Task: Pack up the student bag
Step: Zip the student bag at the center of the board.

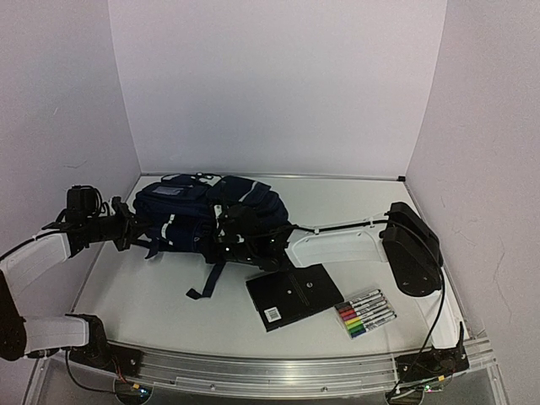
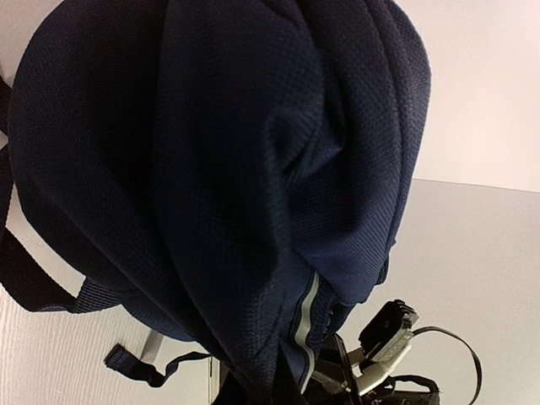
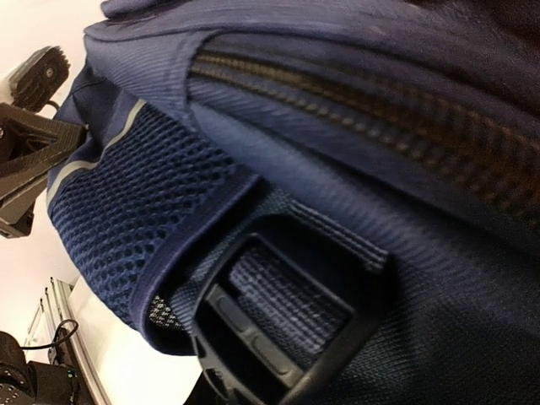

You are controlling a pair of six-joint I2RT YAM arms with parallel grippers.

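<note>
Soft and slumping, the student bag (image 1: 198, 202) is likely best gripped at its firmer zip seam (image 3: 354, 101); left fingers (image 1: 130, 224) pressed together, right fingers (image 1: 226, 226) impossible to tell.

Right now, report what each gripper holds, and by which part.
Cannot be told. Left gripper is shut at the left end of the student bag, the right gripper against its near side; fingertips hidden everywhere.

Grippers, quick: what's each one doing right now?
Left gripper: closed, against the student bag; whether it grips fabric cannot be told.
Right gripper: at the bag; open or closed cannot be told.
</note>
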